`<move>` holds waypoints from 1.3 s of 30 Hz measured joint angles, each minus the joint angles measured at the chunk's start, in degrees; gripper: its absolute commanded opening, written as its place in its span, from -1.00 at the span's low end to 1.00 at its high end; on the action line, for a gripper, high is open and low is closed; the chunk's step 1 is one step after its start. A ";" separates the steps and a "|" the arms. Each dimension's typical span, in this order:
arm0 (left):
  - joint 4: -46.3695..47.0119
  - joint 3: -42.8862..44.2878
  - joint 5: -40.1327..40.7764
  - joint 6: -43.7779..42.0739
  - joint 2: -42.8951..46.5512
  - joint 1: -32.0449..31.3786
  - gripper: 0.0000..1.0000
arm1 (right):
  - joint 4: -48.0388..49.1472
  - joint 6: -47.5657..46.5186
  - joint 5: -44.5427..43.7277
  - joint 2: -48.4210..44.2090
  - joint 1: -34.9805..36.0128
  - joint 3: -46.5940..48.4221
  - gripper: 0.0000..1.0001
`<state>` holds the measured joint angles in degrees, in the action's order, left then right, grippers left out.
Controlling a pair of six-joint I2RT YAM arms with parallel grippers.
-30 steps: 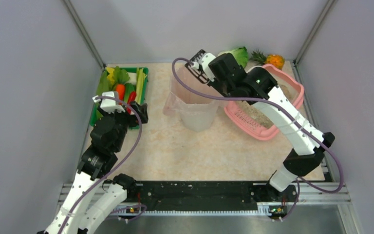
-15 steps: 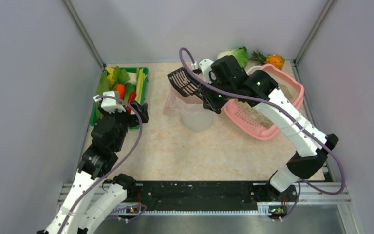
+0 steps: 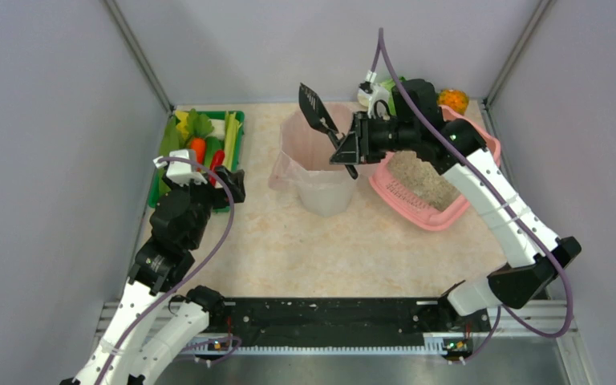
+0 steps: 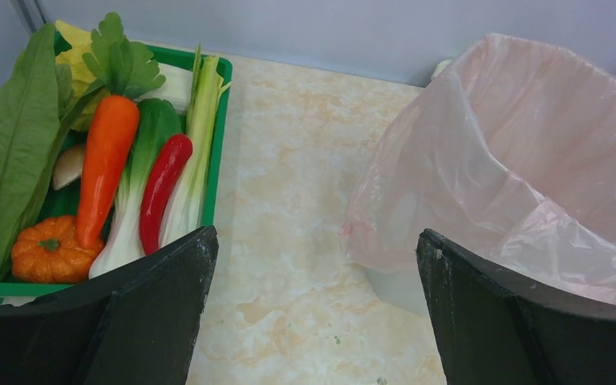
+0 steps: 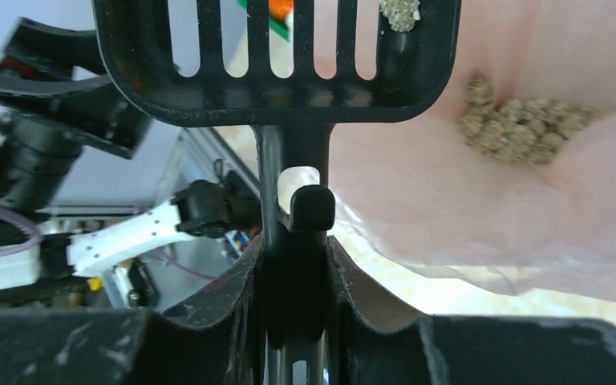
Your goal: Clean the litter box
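Observation:
The pink litter box (image 3: 439, 222) with beige granules (image 3: 419, 175) sits at the back right. My right gripper (image 3: 351, 152) is shut on the handle of a black slotted scoop (image 3: 315, 108) and holds it tilted on edge above the white bin with pink liner (image 3: 321, 188). In the right wrist view the gripper (image 5: 297, 265) clamps the scoop (image 5: 277, 56) handle, one clump (image 5: 401, 12) clings to the scoop, and a pile of clumps (image 5: 521, 124) lies in the liner. My left gripper (image 3: 223, 186) is open and empty left of the bin, also in the left wrist view (image 4: 317, 313).
A green vegetable tray (image 3: 195, 144) stands at the back left, close to my left gripper; it also shows in the left wrist view (image 4: 219, 128). Lettuce (image 3: 393, 90) and a toy pineapple (image 3: 451, 99) lie behind the litter box. Grey walls enclose the table.
My right arm has turned the scoop from flat over the bin to tilted on edge, uncovering the litter box. The left arm has not moved.

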<state>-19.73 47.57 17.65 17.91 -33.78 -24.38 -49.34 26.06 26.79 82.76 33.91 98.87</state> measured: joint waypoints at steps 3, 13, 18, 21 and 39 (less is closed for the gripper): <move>0.00 0.00 -0.04 0.09 0.00 0.00 0.98 | 2.27 3.52 3.39 -0.22 -0.50 -0.57 -1.00; 0.00 0.00 -0.07 0.15 0.02 0.00 0.98 | -2.51 2.21 4.87 -0.20 -2.95 -0.28 -1.00; 0.02 0.00 -0.20 0.15 0.00 0.00 0.98 | -14.67 -7.02 -2.25 5.03 -1.64 13.64 -1.00; 0.02 0.00 -0.22 0.15 0.00 0.00 0.98 | -22.99 -14.16 -9.38 9.92 1.44 24.94 -1.00; 0.02 0.00 -0.07 0.13 0.02 0.00 0.98 | -33.64 -39.10 -61.02 11.58 17.27 24.72 -1.00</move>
<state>-19.70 47.57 17.58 18.04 -33.76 -24.38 -82.98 -13.04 -34.24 94.35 51.18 123.59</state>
